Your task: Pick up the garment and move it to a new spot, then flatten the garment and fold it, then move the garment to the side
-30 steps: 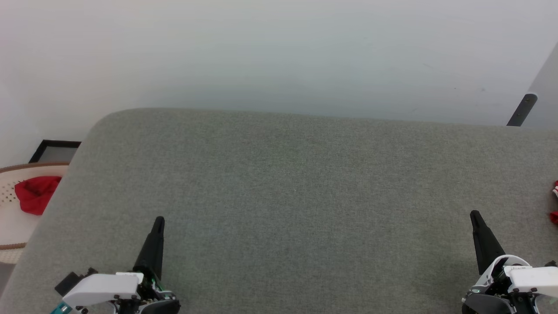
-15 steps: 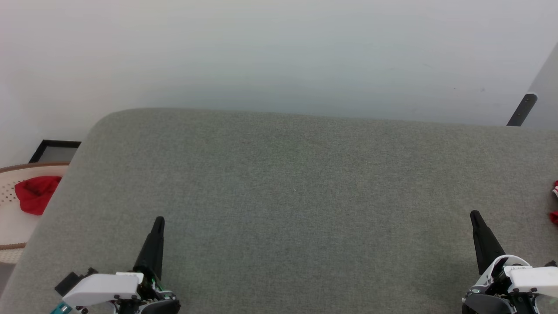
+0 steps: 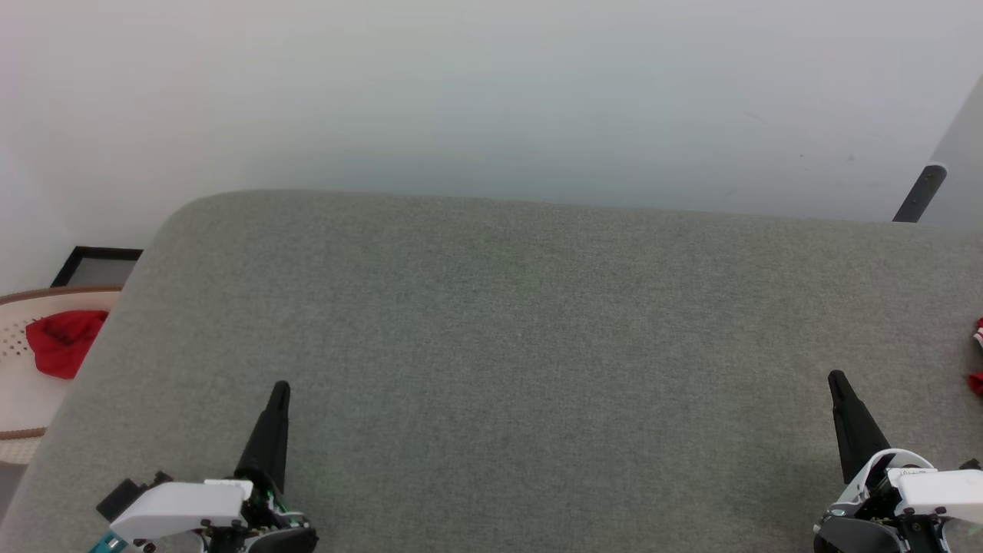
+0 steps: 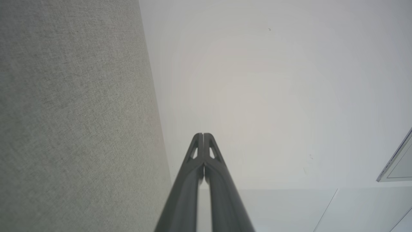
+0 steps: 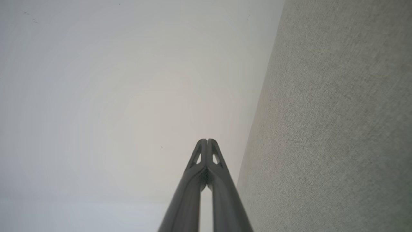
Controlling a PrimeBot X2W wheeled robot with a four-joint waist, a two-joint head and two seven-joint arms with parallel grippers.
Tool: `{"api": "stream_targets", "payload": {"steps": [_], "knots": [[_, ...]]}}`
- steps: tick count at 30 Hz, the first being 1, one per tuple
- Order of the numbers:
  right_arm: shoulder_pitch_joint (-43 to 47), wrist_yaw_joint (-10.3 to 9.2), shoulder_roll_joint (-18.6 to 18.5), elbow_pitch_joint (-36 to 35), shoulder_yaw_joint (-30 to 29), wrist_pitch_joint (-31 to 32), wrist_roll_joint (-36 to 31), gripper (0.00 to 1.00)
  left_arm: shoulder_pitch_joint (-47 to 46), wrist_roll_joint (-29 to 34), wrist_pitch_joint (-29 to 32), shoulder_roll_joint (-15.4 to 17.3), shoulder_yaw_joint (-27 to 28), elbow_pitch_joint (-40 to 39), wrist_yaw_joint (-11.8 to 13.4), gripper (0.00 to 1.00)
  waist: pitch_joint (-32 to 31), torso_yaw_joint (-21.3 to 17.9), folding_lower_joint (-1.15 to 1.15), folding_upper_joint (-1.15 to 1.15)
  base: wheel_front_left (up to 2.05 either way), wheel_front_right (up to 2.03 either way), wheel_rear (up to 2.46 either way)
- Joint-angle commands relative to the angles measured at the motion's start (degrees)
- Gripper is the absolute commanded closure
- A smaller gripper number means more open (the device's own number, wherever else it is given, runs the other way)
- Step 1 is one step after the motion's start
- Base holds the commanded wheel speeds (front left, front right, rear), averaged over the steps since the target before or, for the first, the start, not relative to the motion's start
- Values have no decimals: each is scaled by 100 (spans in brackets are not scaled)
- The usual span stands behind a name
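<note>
Locating the task's thing: 2 small scraps of the red fabric garment point(image 3: 978, 338) with white-striped trim show at the 3 o'clock edge of the head view, on the wide grey woven-fabric padded surface point(image 3: 522, 322).
Long axis: cannot tell; too little shows, and whether it lies folded or loose is probably hidden past the frame.
Left arm: the left gripper point(image 3: 281, 386) sits at 7 o'clock, its 2 long dark fingers pressed together, holding nothing.
Right arm: the right gripper point(image 3: 835, 376) sits at 5 o'clock, fingers likewise closed and empty.
Key relation: the garment lies toward 3 o'clock from both fingertips, near the right gripper and well apart from the left gripper, so the right arm is nearer.
Stage: fits 2 readings, a garment waiting at the side to be fetched, or 1 already folded and set aside.
Not the task's thing: the small plain red cloth point(image 3: 60, 342) in the pale round basket point(image 3: 23, 392) at 9 o'clock.
</note>
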Motion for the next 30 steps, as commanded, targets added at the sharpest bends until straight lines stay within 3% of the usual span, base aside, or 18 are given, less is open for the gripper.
{"api": "stream_targets", "payload": {"steps": [1,30], "knots": [[-17,2,17,-10,18,17,28,100,-47,-20,6,4,6,-11,2,100,0,0,0,0,0,0,0],[-17,2,17,-10,18,17,29,100,-48,-21,6,4,7,-11,2,100,0,0,0,0,0,0,0]]}}
